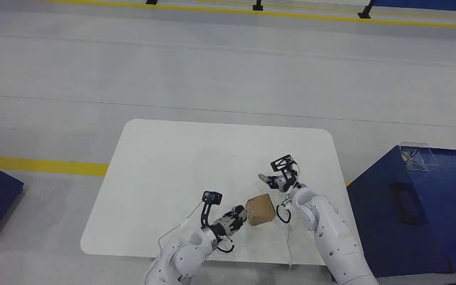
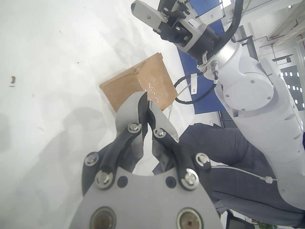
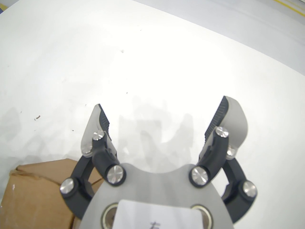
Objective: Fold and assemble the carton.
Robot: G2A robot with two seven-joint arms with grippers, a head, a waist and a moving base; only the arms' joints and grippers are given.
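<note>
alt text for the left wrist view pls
The left gripper, fingers shut, touches its tips to the near edge of a brown carton sitting on the white table. The right gripper hangs open just beyond the carton.

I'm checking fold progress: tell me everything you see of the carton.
The carton is a small brown cardboard box that looks folded shut, with shiny clear tape on one face. It sits on the white table near the robot. The shut left hand meets its side; the open right hand is apart.
</note>
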